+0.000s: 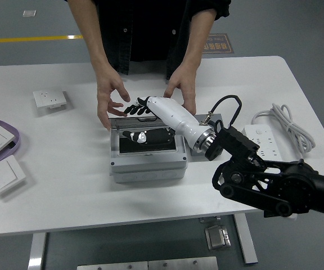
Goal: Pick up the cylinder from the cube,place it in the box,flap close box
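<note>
Now right hand [141,105] flat, pressing lid [148,136]

Person [151,28] cut off above chest, cube [198,152] mostly hidden — perhaps under right arm [263,180]

Matt grey metal-looking box [147,167] with a glossy lid [145,121]; smooth white table [66,185]; glossy white plastic forearm shell [179,119] at 12 o'clock.

No lettering can be made out with certainty. A rust-brown rectangular floor sign [215,43] beyond the white table [66,185] carries pale characters, too small and partly hidden to read. The white wall socket plate [49,99] and white power strip [261,136] show no legible marks.
</note>
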